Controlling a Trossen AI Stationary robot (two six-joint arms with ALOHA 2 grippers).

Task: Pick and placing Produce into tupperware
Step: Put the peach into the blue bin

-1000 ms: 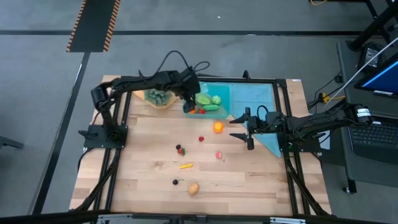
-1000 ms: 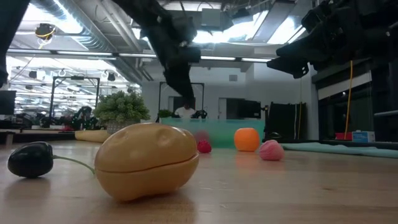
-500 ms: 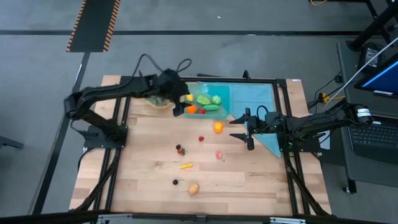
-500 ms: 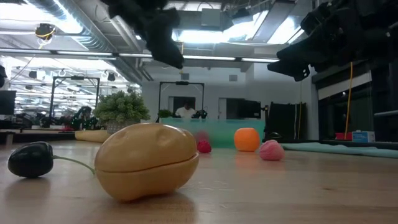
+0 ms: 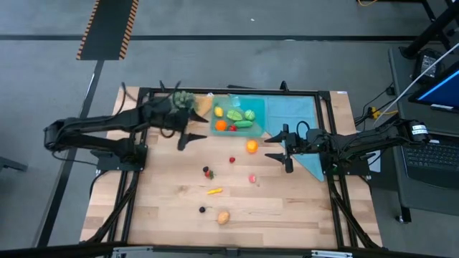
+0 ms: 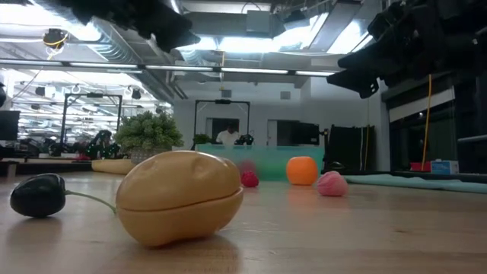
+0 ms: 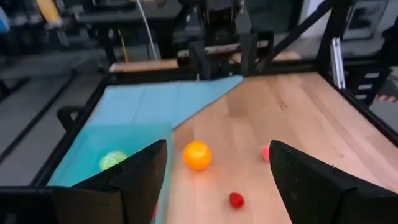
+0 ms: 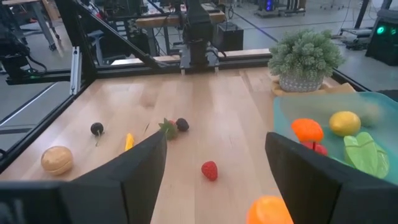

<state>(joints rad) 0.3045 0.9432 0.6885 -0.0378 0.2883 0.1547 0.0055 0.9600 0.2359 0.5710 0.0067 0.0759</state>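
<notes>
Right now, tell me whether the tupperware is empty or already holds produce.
Partly filled. The tupperware holds several pieces: an orange piece, a yellow one and green ones.

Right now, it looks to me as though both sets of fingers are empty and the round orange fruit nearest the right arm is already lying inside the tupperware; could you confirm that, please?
Not quite. Both grippers are indeed empty, but that orange fruit is not in the tupperware; it lies on the bare table just outside it, in front of the right gripper. The high view shows this. The left gripper is open too.
</notes>
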